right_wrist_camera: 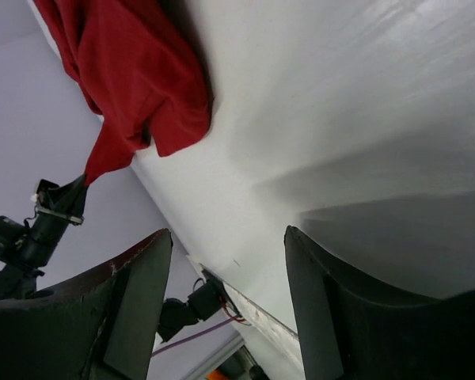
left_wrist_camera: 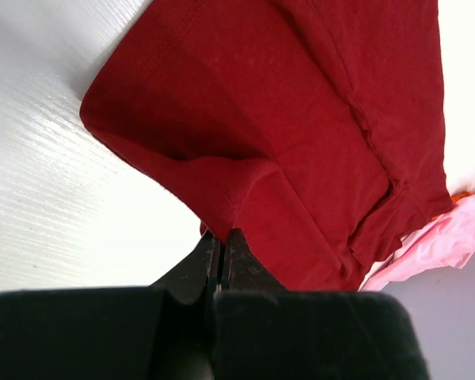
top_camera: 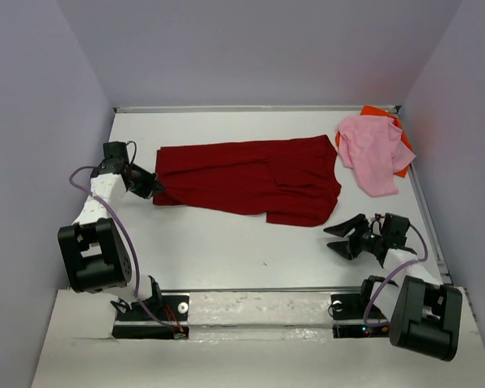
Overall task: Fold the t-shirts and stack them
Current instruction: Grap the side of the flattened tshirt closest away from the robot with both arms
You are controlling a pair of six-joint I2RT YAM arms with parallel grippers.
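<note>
A dark red t-shirt (top_camera: pixel 250 178) lies spread across the middle of the table, also filling the left wrist view (left_wrist_camera: pixel 301 134) and showing at the top left of the right wrist view (right_wrist_camera: pixel 134 79). My left gripper (top_camera: pixel 155 187) is shut on its near left corner, jaws pinched on the cloth (left_wrist_camera: pixel 219 234). The light pink t-shirt (top_camera: pixel 372 152) lies crumpled at the back right on top of the bright orange t-shirt (top_camera: pixel 380 113). My right gripper (top_camera: pixel 338 239) hovers open over bare table, right of the red shirt's lower edge, with nothing between its fingers (right_wrist_camera: pixel 228 241).
White table (top_camera: pixel 226 242) with a raised back rim and grey walls on three sides. The pink shirt (left_wrist_camera: pixel 439 241) peeks past the red one in the left wrist view. The arm bases and cables sit along the near edge (top_camera: pixel 250 311).
</note>
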